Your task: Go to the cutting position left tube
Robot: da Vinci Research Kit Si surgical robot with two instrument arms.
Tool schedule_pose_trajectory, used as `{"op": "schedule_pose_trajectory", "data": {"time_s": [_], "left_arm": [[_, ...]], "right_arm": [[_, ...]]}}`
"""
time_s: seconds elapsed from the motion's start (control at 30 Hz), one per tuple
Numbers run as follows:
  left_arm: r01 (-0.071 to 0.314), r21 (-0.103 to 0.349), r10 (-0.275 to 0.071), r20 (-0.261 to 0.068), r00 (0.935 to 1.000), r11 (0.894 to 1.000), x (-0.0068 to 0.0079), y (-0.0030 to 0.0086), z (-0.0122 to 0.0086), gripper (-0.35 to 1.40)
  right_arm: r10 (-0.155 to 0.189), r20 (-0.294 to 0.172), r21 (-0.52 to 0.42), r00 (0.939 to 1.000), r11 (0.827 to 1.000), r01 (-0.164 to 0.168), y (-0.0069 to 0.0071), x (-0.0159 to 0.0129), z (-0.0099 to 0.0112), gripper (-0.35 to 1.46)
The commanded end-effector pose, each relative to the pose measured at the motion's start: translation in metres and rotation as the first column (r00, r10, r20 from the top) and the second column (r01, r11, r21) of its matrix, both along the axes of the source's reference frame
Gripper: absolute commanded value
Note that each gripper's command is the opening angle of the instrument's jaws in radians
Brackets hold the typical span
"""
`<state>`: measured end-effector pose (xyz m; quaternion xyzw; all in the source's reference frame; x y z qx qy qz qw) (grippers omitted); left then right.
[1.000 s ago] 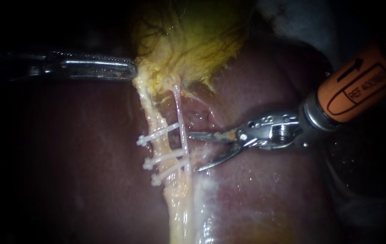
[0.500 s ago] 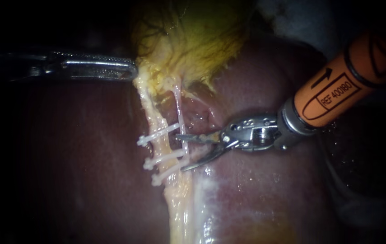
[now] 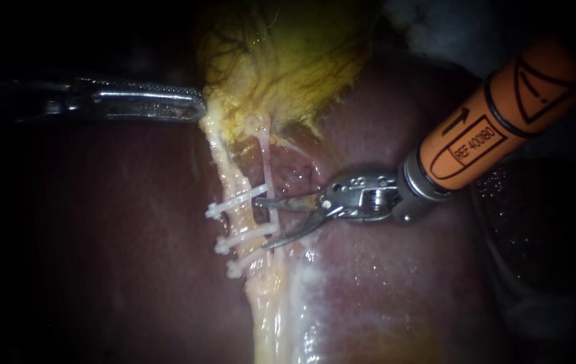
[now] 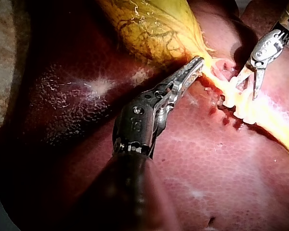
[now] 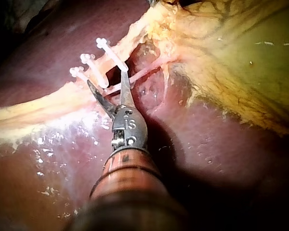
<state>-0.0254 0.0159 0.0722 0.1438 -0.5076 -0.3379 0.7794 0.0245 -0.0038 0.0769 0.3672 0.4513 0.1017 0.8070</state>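
Two instruments at work over the liver (image 3: 133, 236).

Left instrument (image 3: 193, 108): jaws closed on the lower edge of the gallbladder (image 3: 288, 61), where it narrows. Likely reason: the pull keeps the strands below stretched and lifted off the liver, so they can be told apart.

Two tubes run down from that narrow end. Left tube (image 3: 228, 176) is the thicker, yellowish one. Right tube (image 3: 265, 162) is thin and pale, just beside it. Three white clips (image 3: 237, 200) cross the left tube, one higher and two close together lower down. The gap between the top clip and the middle one looks like the intended cutting spot.

Right instrument (image 3: 261, 224): a pair of blades, spread apart, gripping nothing. It comes in level with that gap. Upper blade lies across the thin right tube, tip just short of the left tube. Lower blade's tip sits near the end of the middle clip. Blades are presumably held wide so a tube can slip between them.

Judgement: not yet in position. The left tube is beside the tips, not between the blades, while the right tube is. Closing here would risk the wrong strand or a clip.
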Motion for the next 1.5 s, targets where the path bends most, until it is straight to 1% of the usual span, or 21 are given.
{"op": "schedule_pose_trajectory", "data": {"time_s": [0.03, 0.23, 0.4, 0.43, 0.6, 0.8, 0.93, 1.13, 1.2, 1.3, 1.37, 1.4, 1.47, 1.5], "left_arm": [[0.000, 0.000, 0.000, 0.000, 1.0000, 1.000, 0.0000, 0.0000, 0.0000, -0.35], [0.000, -0.001, 0.000, 0.000, 1.0000, 1.000, 0.0000, -0.0001, 0.0001, -0.35], [0.000, -0.001, 0.000, 0.000, 1.0000, 1.000, 0.0000, -0.0001, 0.0001, -0.35], [0.000, -0.001, 0.000, 0.000, 1.0000, 1.000, 0.0000, -0.0001, 0.0001, -0.35], [0.000, -0.001, 0.000, 0.000, 1.0000, 1.000, 0.0000, -0.0001, 0.0001, -0.35], [0.000, -0.001, 0.000, 0.000, 1.0000, 1.000, 0.0000, -0.0001, 0.0001, -0.35], [0.000, -0.001, 0.000, 0.000, 1.0000, 1.000, 0.0000, -0.0001, 0.0001, -0.35], [0.000, -0.001, 0.000, 0.000, 1.0000, 1.000, 0.0001, -0.0001, 0.0001, -0.35], [0.000, -0.001, 0.000, 0.000, 1.0000, 1.000, 0.0001, -0.0001, 0.0001, -0.35], [0.000, -0.001, 0.000, 0.000, 1.0000, 1.000, 0.0000, -0.0001, 0.0001, -0.35], [0.000, -0.001, 0.000, 0.000, 1.0000, 1.000, 0.0000, -0.0001, 0.0001, -0.35], [0.000, -0.001, 0.000, 0.000, 1.0000, 1.000, 0.0000, -0.0001, 0.0001, -0.35], [0.000, -0.001, 0.000, 0.000, 1.0000, 1.000, 0.0000, -0.0001, 0.0001, -0.35], [0.000, -0.001, 0.000, 0.000, 1.0000, 1.000, 0.0000, -0.0001, 0.0001, -0.35]], "right_arm": [[-0.004, 0.000, 0.003, 1.0000, 1.000, 0.004, 0.0000, 0.0001, 0.0002, 1.27], [-0.029, -0.016, 0.024, 0.9994, 0.999, 0.030, 0.0002, 0.0006, 0.0009, 1.27], [-0.044, -0.056, 0.057, 0.9975, 0.997, 0.047, 0.0003, 0.0010, 0.0012, 1.27], [-0.042, -0.064, 0.070, 0.9971, 0.996, 0.046, 0.0003, 0.0010, 0.0012, 1.27], [-0.046, -0.116, 0.122, 0.9921, 0.991, 0.061, 0.0004, 0.0016, 0.0013, 1.26], [-0.049, -0.157, 0.162, 0.9863, 0.984, 0.075, 0.0006, 0.0028, 0.0014, 1.26], [-0.041, -0.188, 0.188, 0.9812, 0.979, 0.077, 0.0007, 0.0032, 0.0014, 1.26], [-0.014, -0.217, 0.220, 0.9762, 0.973, 0.063, 0.0007, 0.0041, 0.0013, 1.26], [-0.009, -0.221, 0.228, 0.9753, 0.972, 0.060, 0.0006, 0.0045, 0.0013, 1.26], [0.000, -0.235, 0.241, 0.9719, 0.969, 0.059, 0.0005, 0.0052, 0.0011, 1.26], [-0.001, -0.245, 0.250, 0.9695, 0.966, 0.064, 0.0005, 0.0057, 0.0011, 1.26], [-0.004, -0.245, 0.255, 0.9696, 0.965, 0.068, 0.0005, 0.0059, 0.0010, 1.26], [-0.012, -0.253, 0.261, 0.9675, 0.962, 0.080, 0.0004, 0.0063, 0.0010, 1.26], [-0.015, -0.260, 0.263, 0.9654, 0.961, 0.086, 0.0004, 0.0065, 0.0010, 1.24]]}}
